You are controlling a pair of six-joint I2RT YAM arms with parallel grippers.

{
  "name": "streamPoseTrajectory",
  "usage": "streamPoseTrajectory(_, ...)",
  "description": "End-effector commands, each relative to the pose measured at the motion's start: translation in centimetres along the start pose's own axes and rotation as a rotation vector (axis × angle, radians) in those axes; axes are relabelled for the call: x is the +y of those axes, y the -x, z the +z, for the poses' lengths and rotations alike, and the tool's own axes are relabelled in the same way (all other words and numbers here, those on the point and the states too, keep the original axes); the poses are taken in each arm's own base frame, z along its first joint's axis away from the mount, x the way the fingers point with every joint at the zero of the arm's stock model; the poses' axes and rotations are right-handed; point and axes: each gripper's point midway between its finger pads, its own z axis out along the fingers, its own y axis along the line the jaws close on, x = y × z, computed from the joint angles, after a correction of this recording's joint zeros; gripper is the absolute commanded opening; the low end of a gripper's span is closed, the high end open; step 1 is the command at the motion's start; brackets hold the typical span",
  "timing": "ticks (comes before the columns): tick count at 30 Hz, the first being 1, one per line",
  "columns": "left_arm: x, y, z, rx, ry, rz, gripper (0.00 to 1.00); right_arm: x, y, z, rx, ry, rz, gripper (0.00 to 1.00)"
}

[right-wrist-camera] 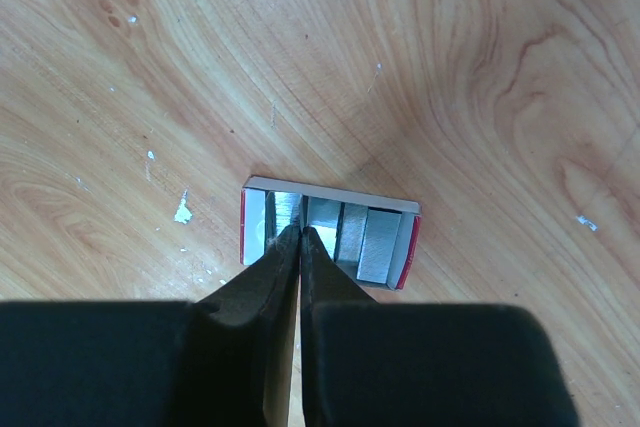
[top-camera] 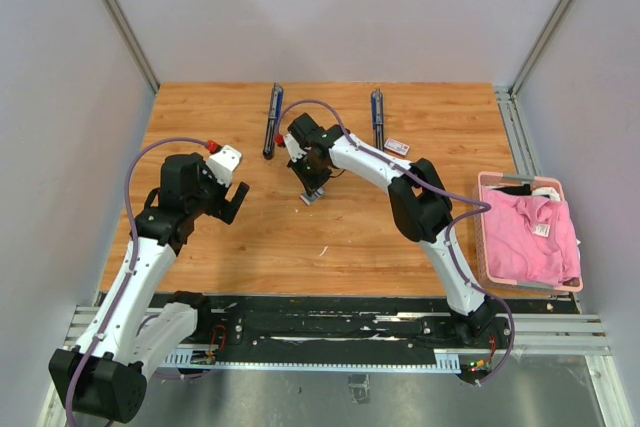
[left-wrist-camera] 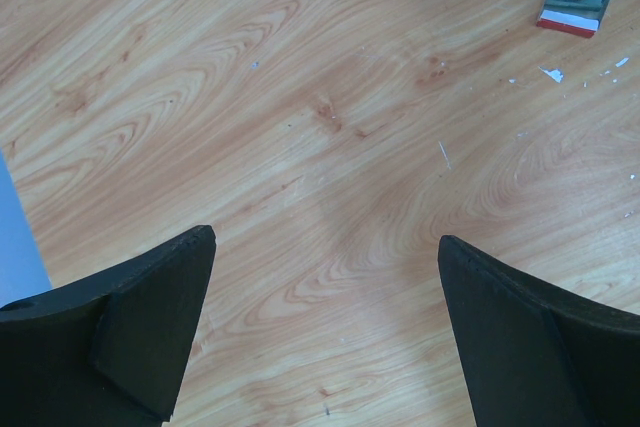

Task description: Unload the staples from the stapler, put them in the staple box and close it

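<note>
Right pincer (right-wrist-camera: 300,235): you have it pressed together, tips down in the open red-edged box (right-wrist-camera: 330,190); you cannot tell whether a strip is caught between them.
Staples (right-wrist-camera: 368,242): silvery strips side by side inside that box.
Left pincer (left-wrist-camera: 325,247): spread wide above bare surface (left-wrist-camera: 330,127), left of the box.
First stapler (top-camera: 272,120): beyond the box, to its left.
Second stapler (top-camera: 377,117): beyond the box, to its right.
Pink basket (top-camera: 483,237): well right of the box.

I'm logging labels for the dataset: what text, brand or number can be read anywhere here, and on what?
No text is legible in any view.
Open staple box: red sides, no print visible.
Small white box: red marking, too small to read.
Tag on pink cloth: too small to read.
</note>
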Motion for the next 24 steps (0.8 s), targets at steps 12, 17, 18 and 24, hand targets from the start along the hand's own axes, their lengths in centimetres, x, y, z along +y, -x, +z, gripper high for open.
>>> streamPoseTrajectory(12,0.28,0.26,-0.09,-0.018,0.014,0.004,0.98,0.96,-0.42,-0.01,0.024,-0.012,-0.009,0.05)
streamPoseTrajectory(17,0.28,0.24,-0.12,-0.018,0.014,0.004,0.98,1.10,-0.37,-0.22,0.021,-0.014,-0.014,0.07)
streamPoseTrajectory(18,0.28,0.25,-0.14,-0.018,0.014,0.004,0.98,1.18,-0.32,-0.28,0.019,-0.014,-0.015,0.07)
streamPoseTrajectory(24,0.28,0.26,-0.15,-0.018,0.014,0.004,0.98,1.51,-0.25,-0.34,0.017,-0.015,-0.026,0.08)
